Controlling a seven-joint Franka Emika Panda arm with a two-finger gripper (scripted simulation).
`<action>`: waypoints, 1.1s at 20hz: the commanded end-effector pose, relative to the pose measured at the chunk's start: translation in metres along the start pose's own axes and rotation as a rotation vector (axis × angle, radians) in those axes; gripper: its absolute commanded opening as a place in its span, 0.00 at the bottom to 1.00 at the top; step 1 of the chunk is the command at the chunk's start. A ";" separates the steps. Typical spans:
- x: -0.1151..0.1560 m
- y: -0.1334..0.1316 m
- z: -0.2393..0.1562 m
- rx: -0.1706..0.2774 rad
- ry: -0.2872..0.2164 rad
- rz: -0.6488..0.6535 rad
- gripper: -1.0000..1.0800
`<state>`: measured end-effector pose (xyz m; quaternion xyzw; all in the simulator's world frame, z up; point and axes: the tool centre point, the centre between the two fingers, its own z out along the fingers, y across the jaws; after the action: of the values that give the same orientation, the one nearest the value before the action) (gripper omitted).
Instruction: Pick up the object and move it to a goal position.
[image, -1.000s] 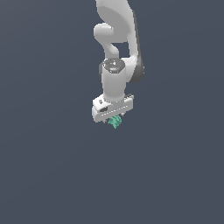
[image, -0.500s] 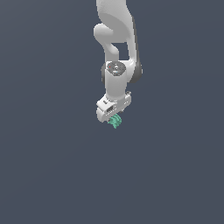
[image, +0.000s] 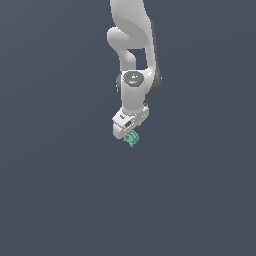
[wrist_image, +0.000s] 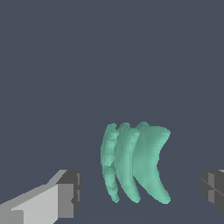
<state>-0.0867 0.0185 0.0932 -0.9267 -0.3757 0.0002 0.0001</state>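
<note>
The object (image: 132, 139) is a tiny teal-green lump of curved, claw-like ridges, sitting right under the white arm's hand in the exterior view. My gripper (image: 129, 135) points down over it. In the wrist view the object (wrist_image: 141, 164) lies between the two fingers, with a grey gap on each side of it. One dark finger pad (wrist_image: 70, 192) and the other finger pad (wrist_image: 213, 191) stand wide apart and touch nothing. The gripper (wrist_image: 141, 193) is open around the object.
A plain dark grey-blue surface fills both views. The white arm (image: 134, 55) rises from the hand to the top edge of the exterior view.
The hand has turned about its vertical axis, so its body now sits slanted in the exterior view. The object has stayed in nearly the same spot beneath it.
</note>
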 end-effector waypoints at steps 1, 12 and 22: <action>0.000 0.000 0.000 0.000 0.000 0.000 0.96; -0.001 -0.001 0.038 0.000 0.000 -0.004 0.96; -0.001 -0.001 0.050 0.000 0.000 -0.005 0.00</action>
<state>-0.0879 0.0194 0.0436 -0.9255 -0.3788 -0.0002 0.0001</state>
